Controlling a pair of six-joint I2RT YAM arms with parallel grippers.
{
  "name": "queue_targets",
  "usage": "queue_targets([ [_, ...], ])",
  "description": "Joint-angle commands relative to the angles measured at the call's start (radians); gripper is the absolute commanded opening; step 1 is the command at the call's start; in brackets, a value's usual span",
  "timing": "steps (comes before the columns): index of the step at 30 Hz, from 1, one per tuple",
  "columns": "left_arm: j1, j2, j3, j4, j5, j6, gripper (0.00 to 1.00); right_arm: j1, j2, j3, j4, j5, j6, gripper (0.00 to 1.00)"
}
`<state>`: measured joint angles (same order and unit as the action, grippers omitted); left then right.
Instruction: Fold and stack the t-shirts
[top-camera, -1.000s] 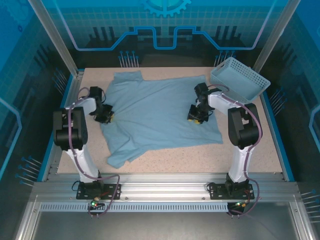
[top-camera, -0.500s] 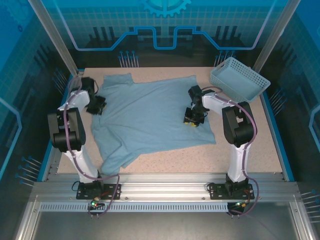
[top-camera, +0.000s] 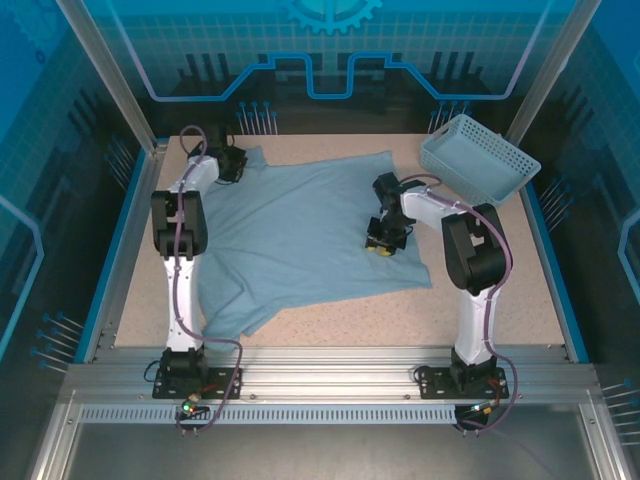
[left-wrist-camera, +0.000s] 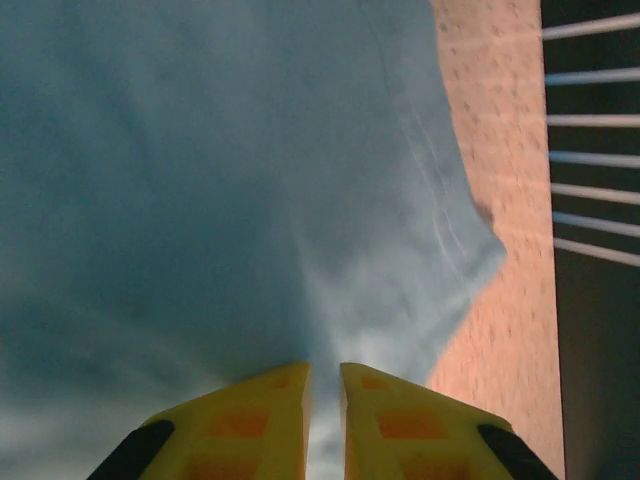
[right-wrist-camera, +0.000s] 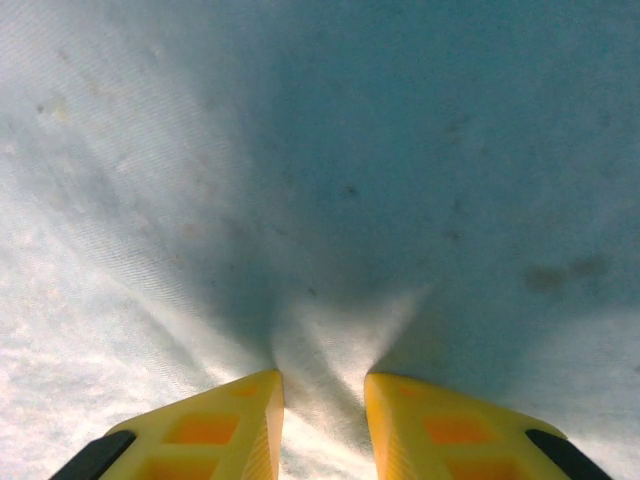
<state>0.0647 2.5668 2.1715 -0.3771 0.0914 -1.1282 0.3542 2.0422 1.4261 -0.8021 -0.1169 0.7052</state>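
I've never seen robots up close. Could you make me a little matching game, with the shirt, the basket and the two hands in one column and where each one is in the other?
Things:
1. t-shirt
2. basket
3. left hand
4. right hand

Places:
A. far right corner of the table
B. above the shirt near its far left corner
C. spread across the middle
D. pinching a ridge of cloth on the shirt's right side

Pairs: 1-C, 2-A, 3-B, 4-D

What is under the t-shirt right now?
Speckled table shows around the t-shirt; what lies beneath is covered. The left end effector is above its cloth and the right end effector pinches it from above.
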Motion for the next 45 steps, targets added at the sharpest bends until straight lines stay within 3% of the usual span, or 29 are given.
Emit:
queue_targets([
  [1,0.005,0.081,0.157,-0.001,0.034,-0.055,0.16,0.041,0.039,-0.034,-0.067,-0.017,0.029,0.30],
  [14,-0.049,0.301,0.357,-0.014,0.126,-0.196,0.14,0.048,0.027,-0.033,-0.091,-0.012,0.045,0.30],
  [18,-0.077,0.396,0.485,0.023,0.189,-0.241,0.13,0.035,0.020,-0.041,-0.086,-0.014,0.046,0.30],
  [21,-0.091,0.409,0.485,0.120,0.235,-0.261,0.14,0.026,0.015,-0.039,-0.078,-0.018,0.046,0.30],
  [24,-0.094,0.392,0.485,0.174,0.271,-0.242,0.22,0.017,0.001,-0.038,-0.055,-0.027,0.038,0.30],
  [28,-0.082,0.275,0.464,0.165,0.276,-0.167,0.44,0.007,-0.039,-0.026,-0.034,-0.028,0.001,0.31],
  [33,-0.055,-0.060,0.134,0.122,0.190,-0.049,0.50,-0.001,-0.129,-0.043,-0.036,0.005,-0.019,0.33],
  [37,-0.034,-0.334,-0.173,-0.076,0.080,0.004,0.36,-0.018,-0.172,-0.081,-0.036,0.005,-0.016,0.33],
  [45,-0.071,-0.827,-0.860,-0.249,-0.032,0.015,0.10,-0.025,-0.222,-0.155,-0.035,0.012,-0.015,0.33],
])
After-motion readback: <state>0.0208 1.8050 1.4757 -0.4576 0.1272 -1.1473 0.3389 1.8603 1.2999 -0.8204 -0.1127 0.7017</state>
